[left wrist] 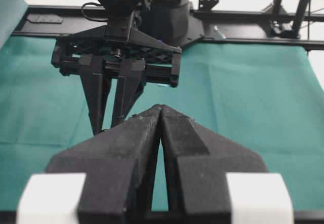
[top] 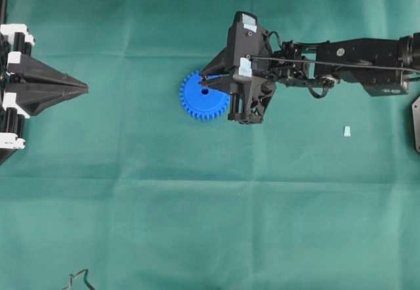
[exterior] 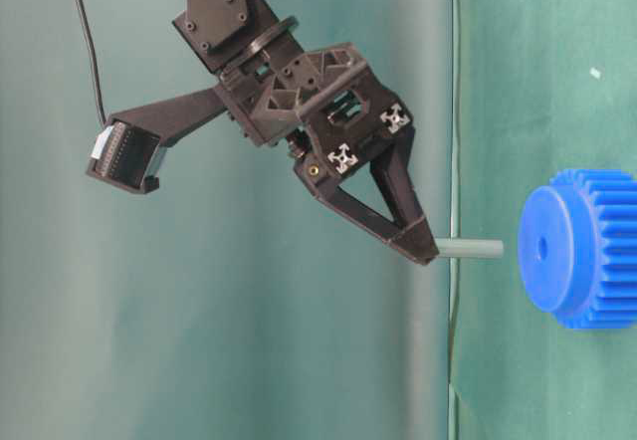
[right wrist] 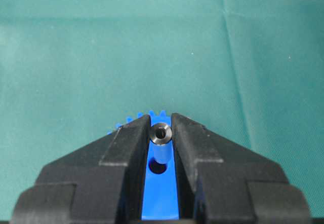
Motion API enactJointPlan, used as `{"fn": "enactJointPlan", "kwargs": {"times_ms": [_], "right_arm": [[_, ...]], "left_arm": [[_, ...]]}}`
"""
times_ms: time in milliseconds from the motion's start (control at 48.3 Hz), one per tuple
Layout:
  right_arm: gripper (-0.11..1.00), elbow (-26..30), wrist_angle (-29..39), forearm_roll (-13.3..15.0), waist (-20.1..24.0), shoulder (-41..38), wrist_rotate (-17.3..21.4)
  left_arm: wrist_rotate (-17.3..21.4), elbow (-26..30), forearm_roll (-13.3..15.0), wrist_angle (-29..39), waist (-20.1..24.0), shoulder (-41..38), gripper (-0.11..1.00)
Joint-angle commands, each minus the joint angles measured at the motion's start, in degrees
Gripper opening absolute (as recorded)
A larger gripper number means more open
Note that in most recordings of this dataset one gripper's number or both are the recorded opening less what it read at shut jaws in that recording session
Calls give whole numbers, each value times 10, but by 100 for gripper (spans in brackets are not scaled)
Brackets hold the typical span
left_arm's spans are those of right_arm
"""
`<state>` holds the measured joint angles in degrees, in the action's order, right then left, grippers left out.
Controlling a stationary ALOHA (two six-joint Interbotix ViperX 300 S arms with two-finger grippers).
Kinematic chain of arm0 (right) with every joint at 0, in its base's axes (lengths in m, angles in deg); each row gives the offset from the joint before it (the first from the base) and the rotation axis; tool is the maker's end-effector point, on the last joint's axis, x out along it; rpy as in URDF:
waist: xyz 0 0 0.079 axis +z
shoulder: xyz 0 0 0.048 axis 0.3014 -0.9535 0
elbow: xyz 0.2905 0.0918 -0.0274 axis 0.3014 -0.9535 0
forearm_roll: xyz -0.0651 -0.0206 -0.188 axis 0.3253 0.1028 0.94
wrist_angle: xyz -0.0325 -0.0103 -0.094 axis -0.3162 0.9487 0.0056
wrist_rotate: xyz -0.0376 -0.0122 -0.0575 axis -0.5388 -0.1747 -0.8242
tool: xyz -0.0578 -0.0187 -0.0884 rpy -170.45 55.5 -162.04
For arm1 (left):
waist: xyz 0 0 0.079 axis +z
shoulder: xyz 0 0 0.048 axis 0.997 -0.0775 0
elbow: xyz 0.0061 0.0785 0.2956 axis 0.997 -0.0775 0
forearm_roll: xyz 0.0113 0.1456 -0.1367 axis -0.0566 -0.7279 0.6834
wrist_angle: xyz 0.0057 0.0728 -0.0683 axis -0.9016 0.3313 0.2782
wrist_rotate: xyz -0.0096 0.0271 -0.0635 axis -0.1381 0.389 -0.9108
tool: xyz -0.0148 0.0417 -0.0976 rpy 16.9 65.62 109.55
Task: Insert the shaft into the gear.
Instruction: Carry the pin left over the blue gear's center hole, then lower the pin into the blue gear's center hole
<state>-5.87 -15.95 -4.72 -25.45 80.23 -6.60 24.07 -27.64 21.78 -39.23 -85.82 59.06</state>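
Step in hand: carrying shaft (exterior: 470, 249) to gear (top: 204, 96), alignment over the hole; insertion not yet begun.

Right gripper (right wrist: 161, 139) closed narrow on shaft, pin clamped upright between the two pads, upper end showing as a dark ring in wrist view, lower end free below the fingertips; in table-level view shaft tip clear of gear, a gap between them, no contact.

Gear flat on green cloth (top: 197, 224), hub up, centre hole (right wrist: 157, 168) open and unblocked; shaft above gear, close to the hole's line, possibly a touch off toward the hub's edge, though wrist view too oblique to settle that.

Left gripper (left wrist: 161, 113) well away from gear at the table's side, jaws pressed together, nothing between them.

Small pale scrap (top: 346, 130) on cloth well apart from gear, beyond the right arm; no part in this.

Next move, as judged: fine sideways correction to bring shaft axis over hole; keep pin square to gear face; then straight descent with grip held firm; tight fit likely, so tilt or offset risks jamming on hub rim or nudging the unheld gear.
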Motion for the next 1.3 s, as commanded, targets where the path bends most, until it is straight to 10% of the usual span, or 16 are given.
{"fn": "enactJointPlan", "kwargs": {"times_ms": [0,1283], "right_arm": [[17,15,-4,0,0,8,0],[17,11,-46,-5,6,-88,5]], "left_arm": [[0,16,-2,-3,1,-4,0],[1,16,-2,-3,6,-4,0]]}}
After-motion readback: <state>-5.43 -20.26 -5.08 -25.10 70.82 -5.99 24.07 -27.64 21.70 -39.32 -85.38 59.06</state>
